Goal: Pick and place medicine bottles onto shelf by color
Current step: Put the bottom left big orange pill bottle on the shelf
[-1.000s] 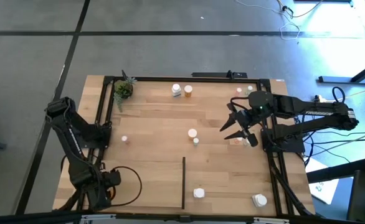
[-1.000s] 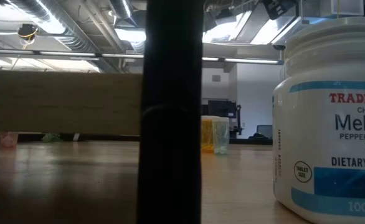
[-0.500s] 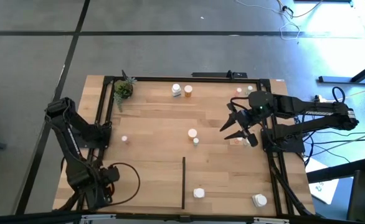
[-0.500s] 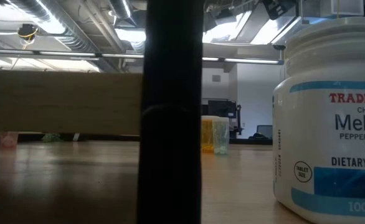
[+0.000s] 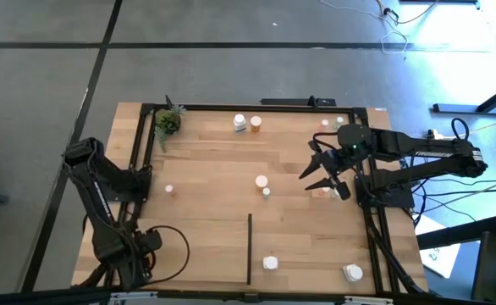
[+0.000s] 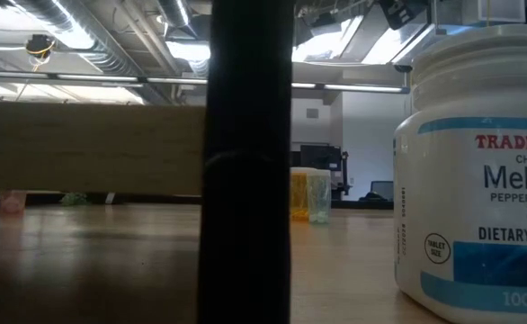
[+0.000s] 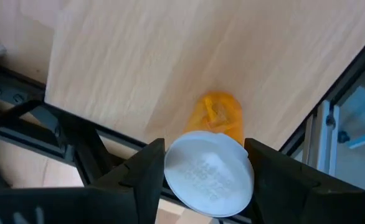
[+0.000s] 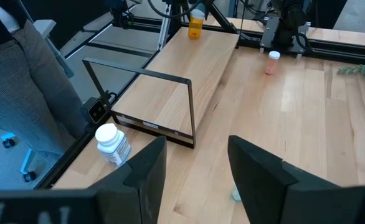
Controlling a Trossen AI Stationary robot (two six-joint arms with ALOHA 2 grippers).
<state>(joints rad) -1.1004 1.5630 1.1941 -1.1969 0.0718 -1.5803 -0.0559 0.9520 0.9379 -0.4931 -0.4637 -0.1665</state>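
Orange bottle (image 7: 218, 118) with its white cap sits clamped in the left claw (image 7: 204, 171) at the frame's lower left, over the shelf (image 5: 214, 220) — the right claw (image 5: 320, 174), right of centre, hangs parted and empty above scattered bottles.

White-capped orange bottle (image 7: 217, 155) clamped between left gripper (image 7: 202, 165) fingers above shelf (image 7: 170, 56)

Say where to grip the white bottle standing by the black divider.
Take the white plastic bottle by its round body just under the cap, coming straight down: it stands upright, with the black wire divider close on one side, so a side approach looks cramped.
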